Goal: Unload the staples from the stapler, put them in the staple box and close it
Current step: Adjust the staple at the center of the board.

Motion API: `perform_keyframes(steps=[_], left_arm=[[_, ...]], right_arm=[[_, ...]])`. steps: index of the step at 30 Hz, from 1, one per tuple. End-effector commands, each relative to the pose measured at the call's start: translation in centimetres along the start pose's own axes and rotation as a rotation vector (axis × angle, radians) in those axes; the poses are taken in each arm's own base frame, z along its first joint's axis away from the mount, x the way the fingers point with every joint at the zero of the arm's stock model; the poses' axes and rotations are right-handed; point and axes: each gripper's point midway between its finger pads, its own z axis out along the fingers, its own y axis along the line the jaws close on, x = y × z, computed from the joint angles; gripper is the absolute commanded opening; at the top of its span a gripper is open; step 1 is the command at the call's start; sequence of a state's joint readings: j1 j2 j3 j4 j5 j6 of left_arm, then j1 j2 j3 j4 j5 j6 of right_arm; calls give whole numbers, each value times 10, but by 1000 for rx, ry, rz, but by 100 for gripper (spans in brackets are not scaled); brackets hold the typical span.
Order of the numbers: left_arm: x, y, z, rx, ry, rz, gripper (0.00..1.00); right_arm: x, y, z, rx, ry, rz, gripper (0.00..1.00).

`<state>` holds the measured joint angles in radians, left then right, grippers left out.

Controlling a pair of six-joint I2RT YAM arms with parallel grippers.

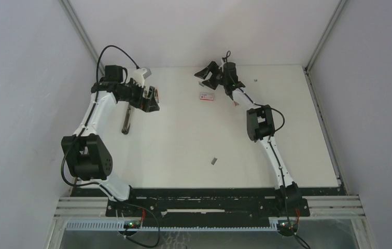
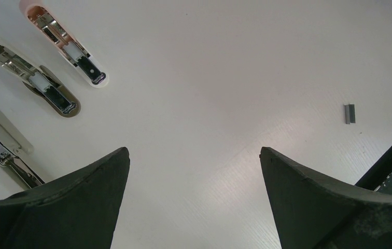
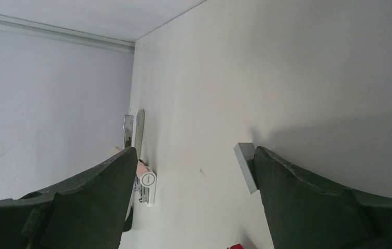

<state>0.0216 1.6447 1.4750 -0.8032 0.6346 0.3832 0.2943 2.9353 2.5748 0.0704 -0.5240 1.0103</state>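
White table (image 1: pixel 183 129), L tool (image 2: pixel 194 150) spread wide nr stapler (image 1: pixel 126 119), R tool (image 3: pixel 195 150) spread nr far edge, staples (image 3: pixel 247 168) alongside

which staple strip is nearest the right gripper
The staple strip right beside one finger of the right gripper; the lone strip in the middle of the table lies far from it.

white table (image 1: pixel 183 135), plain grey walls (image 1: pixel 23 62), aluminium corner posts (image 1: pixel 80 28).
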Motion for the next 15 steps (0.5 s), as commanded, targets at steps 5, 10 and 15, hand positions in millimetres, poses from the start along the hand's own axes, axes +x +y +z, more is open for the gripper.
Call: perform_keyframes(steps=[5, 10, 15], left_arm=[[-11, -18, -18, 8, -54, 31, 100], [-9, -19, -21, -5, -55, 34, 100], [-11, -4, -26, -103, -49, 8, 100]], right_arm=[[-1, 24, 1, -57, -6, -79, 85], [4, 30, 2, -40, 3, -119, 85], [5, 33, 0, 19, 7, -156, 87]])
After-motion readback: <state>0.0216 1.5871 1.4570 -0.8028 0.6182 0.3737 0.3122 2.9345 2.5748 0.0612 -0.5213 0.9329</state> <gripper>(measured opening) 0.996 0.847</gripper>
